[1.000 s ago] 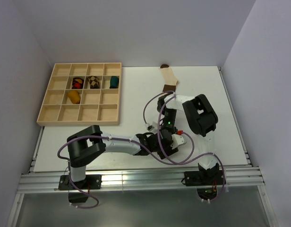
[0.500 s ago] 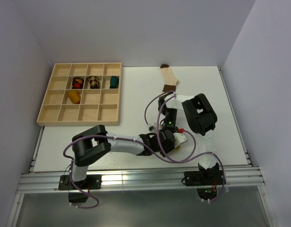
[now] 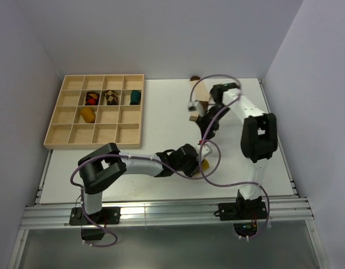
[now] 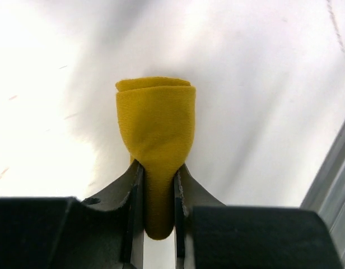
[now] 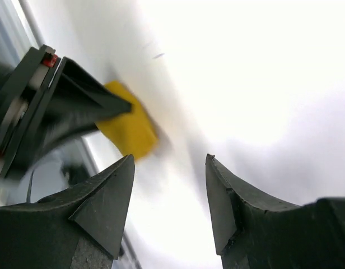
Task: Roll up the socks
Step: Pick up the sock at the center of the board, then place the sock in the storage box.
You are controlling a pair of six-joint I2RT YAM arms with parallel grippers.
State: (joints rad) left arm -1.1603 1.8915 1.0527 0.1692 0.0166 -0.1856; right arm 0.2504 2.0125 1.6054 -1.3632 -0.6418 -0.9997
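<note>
The left gripper (image 4: 158, 168) is pinching the rolled yellow sock (image 4: 155, 123), jaws nearly shut on its lower end, low over the table (image 3: 155, 112) near the front edge. The right gripper (image 5: 169, 158) is hovering beyond it, jaws wide apart, holding nothing. The cream sock (image 3: 199, 92) is lying at the far edge, partly behind the right arm. The mustard roll (image 3: 87, 114) is sitting in the tray (image 3: 94, 145).

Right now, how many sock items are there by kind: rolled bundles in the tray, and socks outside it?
Rolled bundles in the wooden tray: 4 (red-and-dark, brown-checkered, teal, mustard-orange)
Cream-and-brown sock, unrolled: 1
Yellow sock, folded: 1
Total: 6
</note>
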